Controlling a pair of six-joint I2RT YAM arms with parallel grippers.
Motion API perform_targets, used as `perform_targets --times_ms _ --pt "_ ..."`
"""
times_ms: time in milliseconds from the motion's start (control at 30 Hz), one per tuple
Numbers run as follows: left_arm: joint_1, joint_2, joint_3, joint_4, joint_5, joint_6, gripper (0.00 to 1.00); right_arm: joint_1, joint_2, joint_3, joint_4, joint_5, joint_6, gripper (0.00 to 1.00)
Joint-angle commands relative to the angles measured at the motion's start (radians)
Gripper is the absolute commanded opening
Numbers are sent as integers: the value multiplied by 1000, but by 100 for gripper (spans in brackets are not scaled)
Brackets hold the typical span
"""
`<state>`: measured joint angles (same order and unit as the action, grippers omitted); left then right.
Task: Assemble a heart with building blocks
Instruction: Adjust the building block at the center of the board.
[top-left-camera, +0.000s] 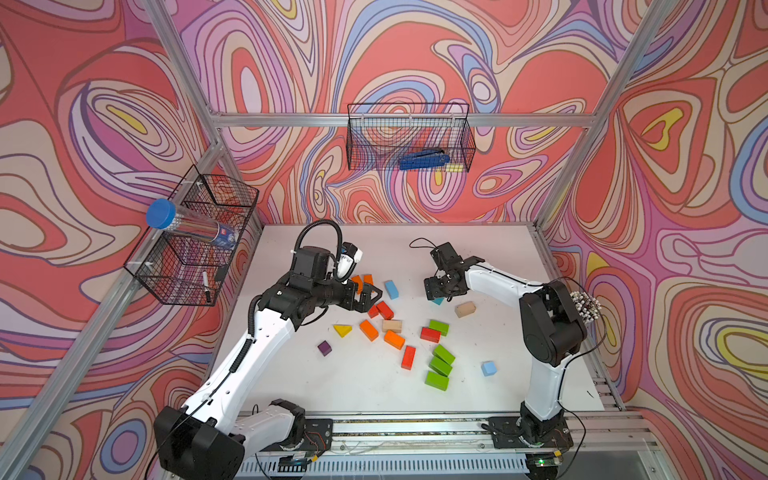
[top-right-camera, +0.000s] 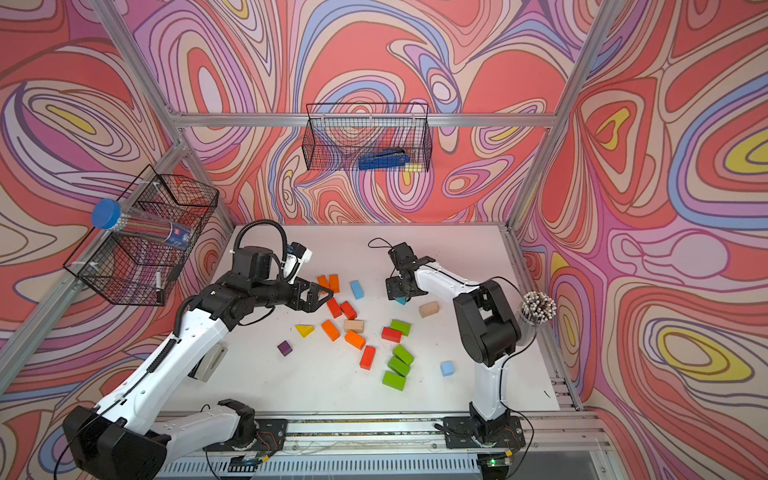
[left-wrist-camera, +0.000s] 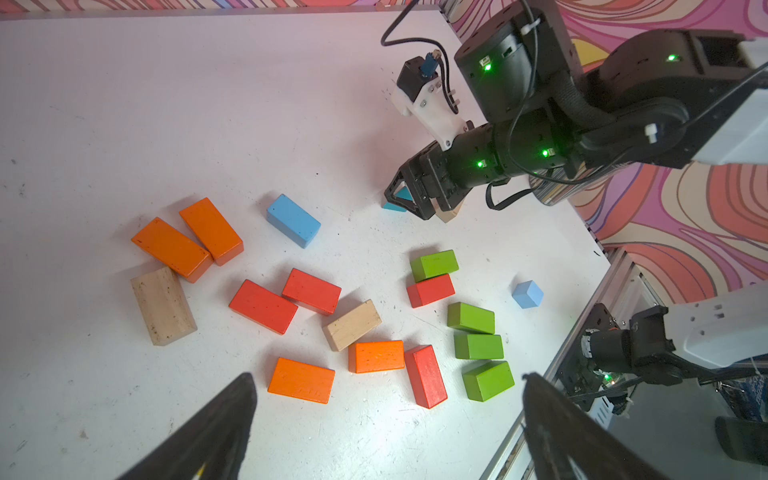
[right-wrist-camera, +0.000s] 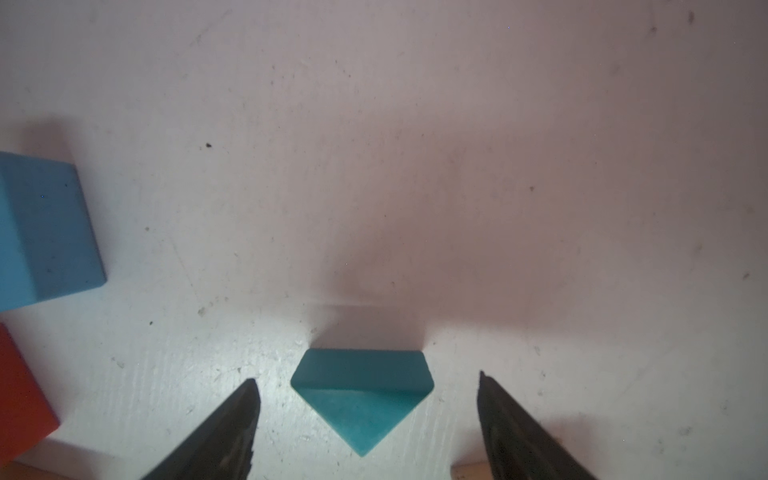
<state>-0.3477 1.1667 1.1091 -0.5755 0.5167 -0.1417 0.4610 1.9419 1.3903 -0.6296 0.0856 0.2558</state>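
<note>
So the teal wedge (right-wrist-camera: 361, 399) sits flat on the table, dead centre between the fingers of the right gripper (right-wrist-camera: 365, 379). There's a clear gap on both sides, so the jaws are open and holding nothing. Its triangle face is up, point aimed back toward the wrist, and its long flat side runs across from finger to finger. I reckon closing here lands on the slanted sides, so it might squirt forward. A light blue brick (right-wrist-camera: 45, 232) lies well off to one side. The left gripper (top-right-camera: 322, 297) is wide open too, empty, much farther away over the red bricks.
</note>
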Motion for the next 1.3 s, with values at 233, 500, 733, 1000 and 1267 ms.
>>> perform_targets --times_ms 233,500,733,1000,1267 --pt "-1 -9 6 -15 15 9 100 15 50 31 -18 34 3 77" --pt "-2 -6 5 -16 13 8 100 16 67 40 -16 46 6 73" --pt "-2 -3 5 -17 16 5 100 18 78 46 -14 45 9 68" --pt "-1 1 5 -18 18 2 100 19 83 44 -13 51 18 63" --pt "-1 4 5 -17 22 -1 100 19 83 47 -19 77 38 60"
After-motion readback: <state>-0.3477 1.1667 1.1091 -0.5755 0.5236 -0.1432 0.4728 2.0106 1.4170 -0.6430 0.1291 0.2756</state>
